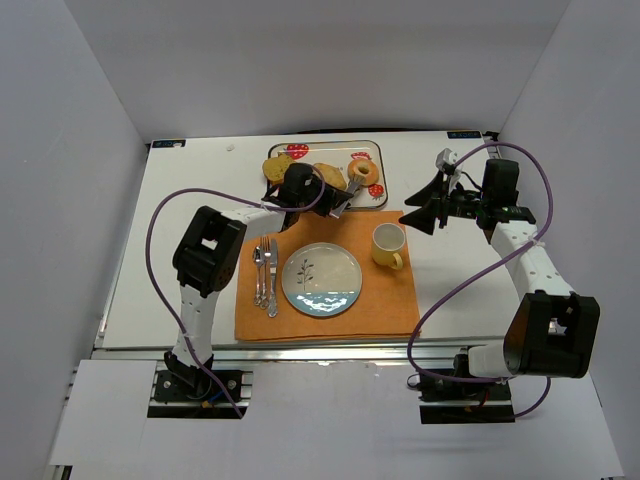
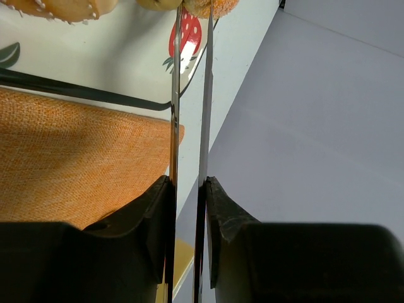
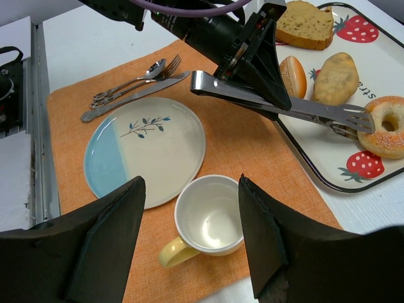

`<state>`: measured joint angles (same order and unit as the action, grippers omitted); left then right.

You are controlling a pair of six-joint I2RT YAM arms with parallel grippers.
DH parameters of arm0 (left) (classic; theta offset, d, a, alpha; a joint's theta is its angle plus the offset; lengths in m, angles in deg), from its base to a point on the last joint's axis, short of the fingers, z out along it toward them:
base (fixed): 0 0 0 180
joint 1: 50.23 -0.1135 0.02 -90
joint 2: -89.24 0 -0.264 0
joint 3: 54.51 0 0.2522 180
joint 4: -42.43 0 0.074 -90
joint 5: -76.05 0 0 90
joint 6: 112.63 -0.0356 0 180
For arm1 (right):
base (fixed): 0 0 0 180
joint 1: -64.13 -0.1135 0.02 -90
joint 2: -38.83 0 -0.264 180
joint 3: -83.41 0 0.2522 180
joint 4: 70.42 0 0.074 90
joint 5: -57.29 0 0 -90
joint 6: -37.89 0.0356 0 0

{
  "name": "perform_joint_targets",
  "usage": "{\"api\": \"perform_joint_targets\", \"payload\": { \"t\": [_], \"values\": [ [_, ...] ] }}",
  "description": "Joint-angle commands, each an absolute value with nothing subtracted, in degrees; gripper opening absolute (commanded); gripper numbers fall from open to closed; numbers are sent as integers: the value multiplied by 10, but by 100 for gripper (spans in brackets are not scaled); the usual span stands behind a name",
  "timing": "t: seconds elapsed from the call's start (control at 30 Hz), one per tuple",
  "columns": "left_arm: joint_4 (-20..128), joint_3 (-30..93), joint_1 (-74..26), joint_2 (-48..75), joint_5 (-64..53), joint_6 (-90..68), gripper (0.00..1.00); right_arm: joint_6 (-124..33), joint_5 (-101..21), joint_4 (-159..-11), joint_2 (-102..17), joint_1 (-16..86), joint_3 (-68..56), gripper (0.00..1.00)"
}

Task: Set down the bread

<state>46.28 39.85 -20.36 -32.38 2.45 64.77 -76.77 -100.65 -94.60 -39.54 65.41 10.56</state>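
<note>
The bread (image 1: 362,172) is a golden ring with a centre hole; it lies on the strawberry-print tray (image 1: 375,150) at the back. It also shows in the right wrist view (image 3: 386,132). My left gripper (image 1: 335,203) is shut on metal tongs (image 1: 352,190), seen clamped between its fingers in the left wrist view (image 2: 188,183). The tong tips (image 3: 353,120) touch the bread's near rim. My right gripper (image 1: 420,206) is open and empty, and hovers near the yellow cup (image 3: 208,218).
A toast slice (image 3: 306,24) and two oval rolls (image 3: 293,76) share the tray. An orange placemat (image 1: 390,300) holds a blue-and-white plate (image 1: 321,280), the cup (image 1: 389,245), and cutlery (image 1: 265,275) left of the plate. White walls enclose the table.
</note>
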Motion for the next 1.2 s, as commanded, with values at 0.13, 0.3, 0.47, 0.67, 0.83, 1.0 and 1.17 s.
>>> {"api": "perform_joint_targets", "payload": {
  "t": [0.13, 0.3, 0.47, 0.67, 0.83, 1.0, 1.17],
  "values": [
    [458, 412, -201, -273, 38, 598, 0, -775, -1026, -949, -382, 659, 94, 66],
    [466, 405, -201, -238, 46, 575, 0, -775, -1027, -949, -382, 659, 94, 66],
    [480, 409, -200, -205, 56, 559, 0, -776, -1027, -951, -382, 659, 93, 66],
    [545, 383, -198, -117, 54, 524, 0, -790, -1023, -967, -382, 660, 83, 66],
    [631, 279, -198, 0, 69, 487, 0, -797, -1020, -974, -383, 661, 76, 66],
    [690, 119, -198, 160, 86, 484, 0, -803, -1019, -982, -388, 660, 68, 66],
    [758, 17, -198, 265, 100, 488, 0, -812, -1021, -996, -398, 660, 56, 66]
  ]
}}
